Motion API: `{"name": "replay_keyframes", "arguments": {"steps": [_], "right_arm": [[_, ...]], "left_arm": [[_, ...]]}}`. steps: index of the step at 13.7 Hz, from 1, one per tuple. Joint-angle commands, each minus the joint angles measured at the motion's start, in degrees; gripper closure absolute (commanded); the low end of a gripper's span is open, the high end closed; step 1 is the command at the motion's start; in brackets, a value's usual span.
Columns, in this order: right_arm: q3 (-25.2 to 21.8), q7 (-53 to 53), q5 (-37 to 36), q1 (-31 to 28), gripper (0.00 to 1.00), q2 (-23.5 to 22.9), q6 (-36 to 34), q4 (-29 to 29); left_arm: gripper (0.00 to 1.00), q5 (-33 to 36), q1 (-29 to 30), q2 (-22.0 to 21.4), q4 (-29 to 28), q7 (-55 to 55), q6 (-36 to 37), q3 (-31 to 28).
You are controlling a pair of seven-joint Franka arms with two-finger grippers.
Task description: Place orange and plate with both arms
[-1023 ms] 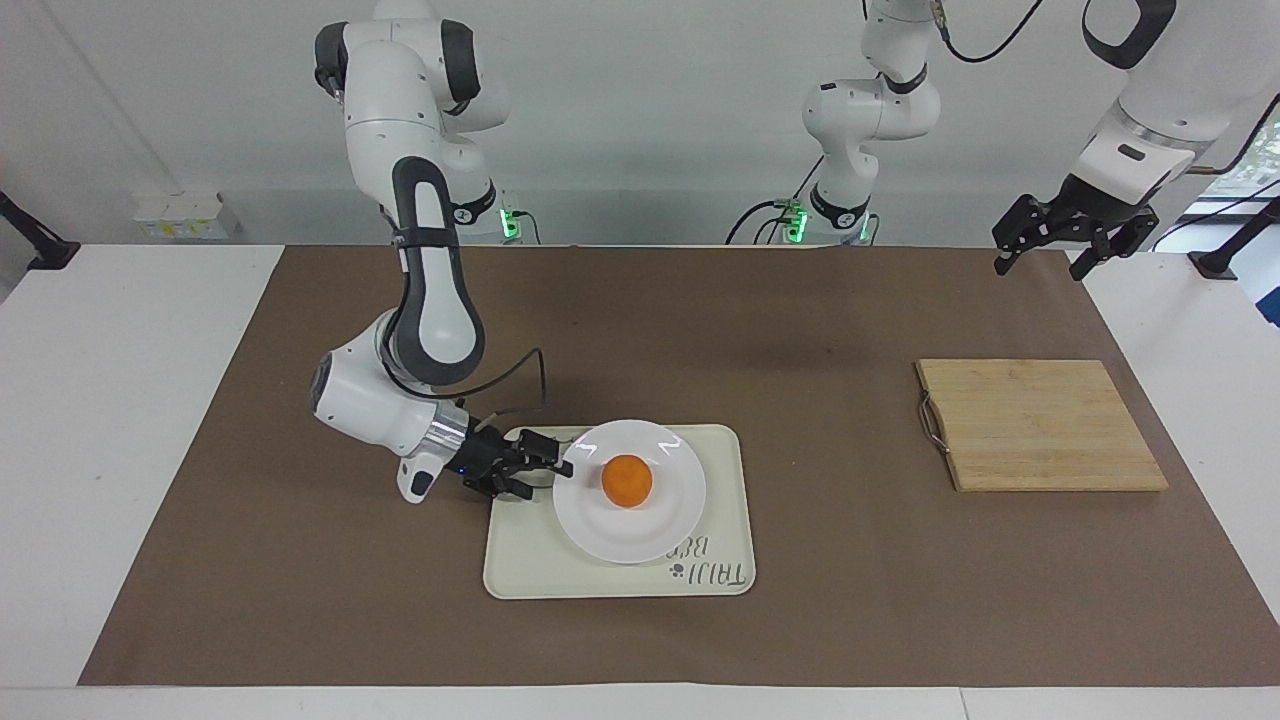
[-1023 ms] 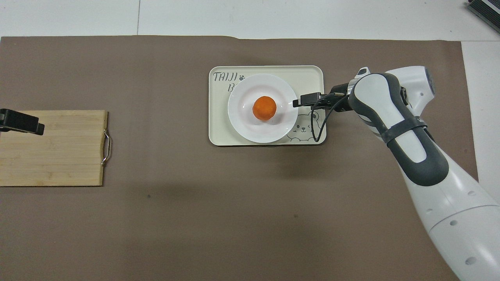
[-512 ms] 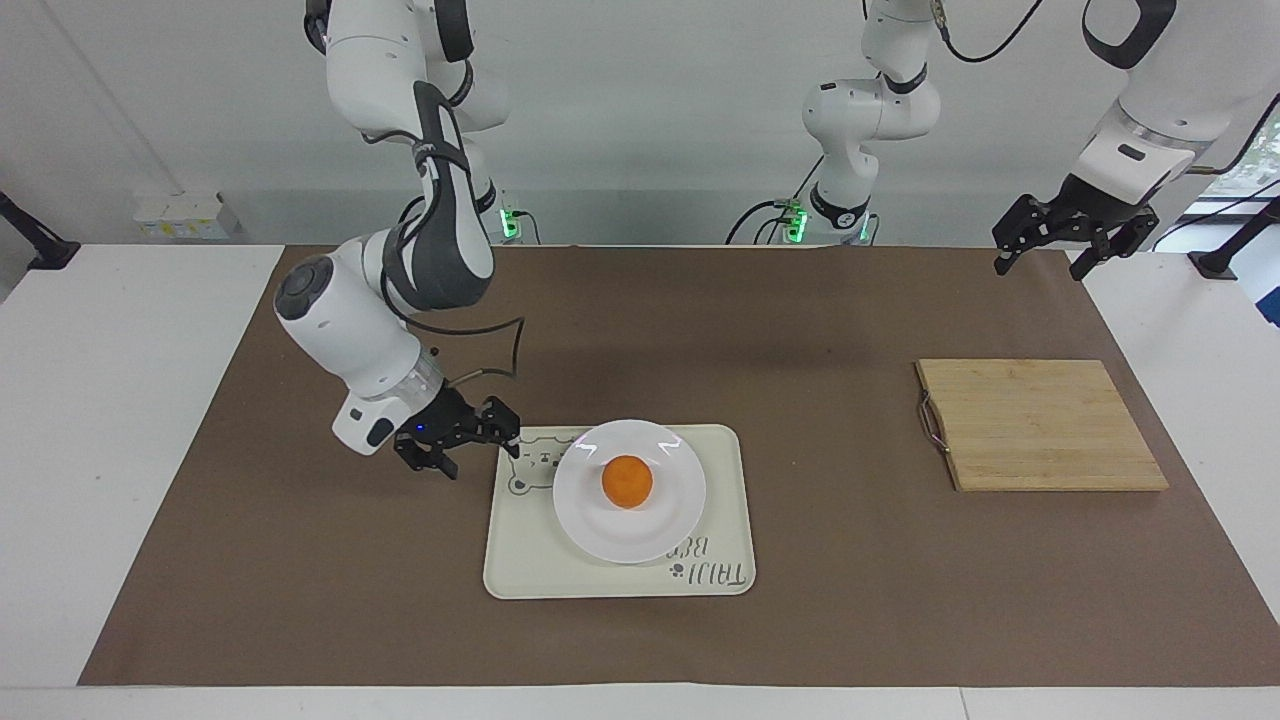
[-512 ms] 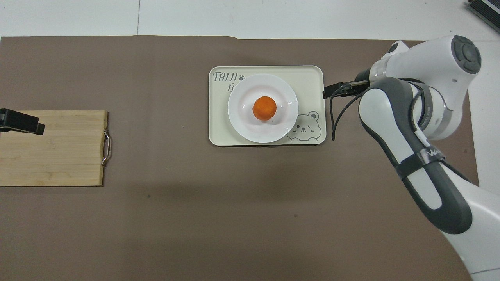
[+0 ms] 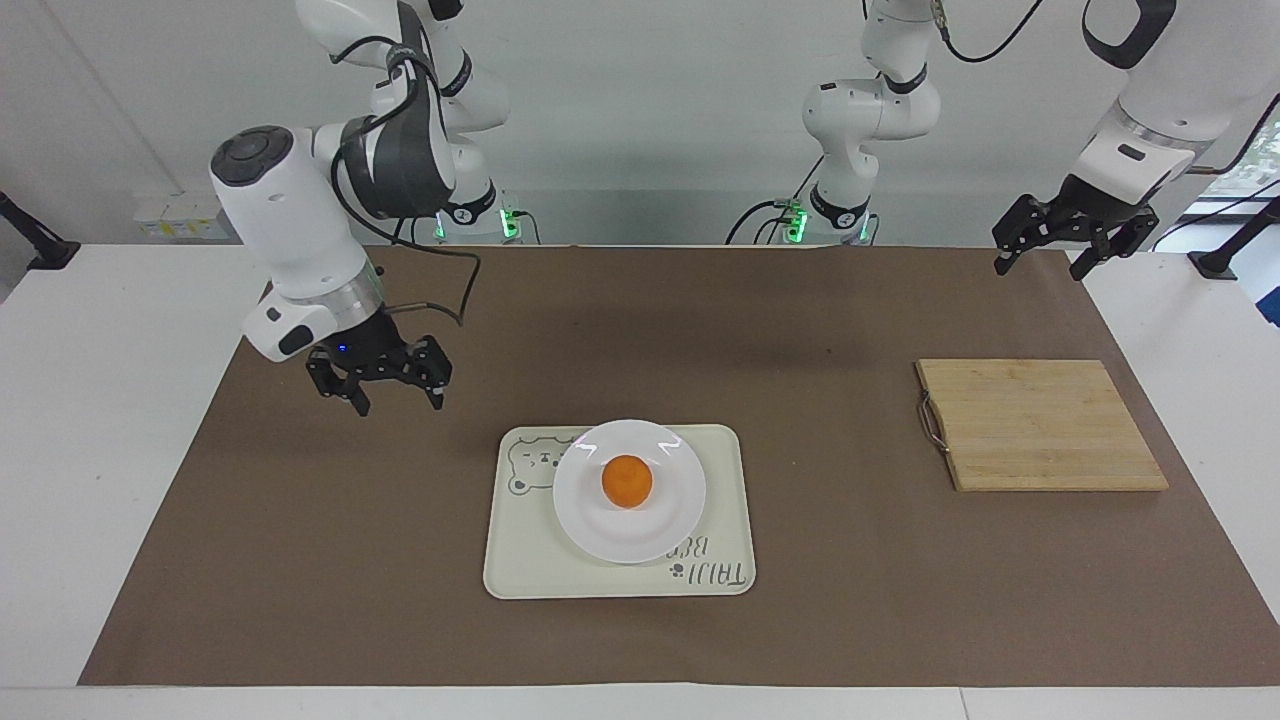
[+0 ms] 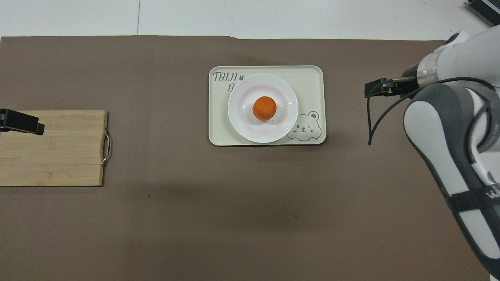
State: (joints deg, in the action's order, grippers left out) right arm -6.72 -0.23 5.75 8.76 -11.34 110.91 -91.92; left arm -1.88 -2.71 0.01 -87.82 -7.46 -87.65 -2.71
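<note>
The orange (image 5: 627,480) (image 6: 264,108) rests in the middle of the white plate (image 5: 600,540) (image 6: 242,125). That plate sits on a cream tray (image 5: 520,560) (image 6: 308,78) with a bear drawing. My right gripper (image 5: 398,405) (image 6: 375,88) hangs open and empty over the brown mat, fingers pointing down, off the tray's edge toward the right arm's end of the table. My left gripper (image 5: 1040,268) (image 6: 21,123) waits high up, open and empty, over the edge of the wooden cutting board.
A wooden cutting board (image 5: 1040,425) (image 6: 54,148) with a metal handle lies toward the left arm's end of the table. A brown mat (image 5: 800,330) covers most of the white table. A loose black cable hangs from the right wrist.
My right gripper has drawn back from the plate's rim, risen, and swung toward the right arm's end of the table, turning to point down. The plate, the orange and the left arm stayed put.
</note>
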Motion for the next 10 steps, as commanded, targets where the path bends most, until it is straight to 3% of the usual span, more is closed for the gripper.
{"name": "replay_keyframes", "arguments": {"steps": [1, 8, 10], "right_arm": [[0.30, 1.72, -3.19, -1.12, 0.00, 5.00, -4.80, -0.89], [-0.76, 1.64, -6.54, -1.12, 0.00, 11.68, -18.69, 3.15], [-0.76, 1.37, -6.89, -1.20, 0.00, 13.96, -19.06, 2.02]], "left_arm": [[0.00, 0.48, 0.07, 0.43, 1.07, -0.53, 0.90, -0.02], [0.00, 0.48, 0.07, 0.43, 1.07, -0.53, 0.99, -0.02], [0.00, 0.48, 0.07, 0.43, 1.07, -0.53, 0.90, -0.02]]}}
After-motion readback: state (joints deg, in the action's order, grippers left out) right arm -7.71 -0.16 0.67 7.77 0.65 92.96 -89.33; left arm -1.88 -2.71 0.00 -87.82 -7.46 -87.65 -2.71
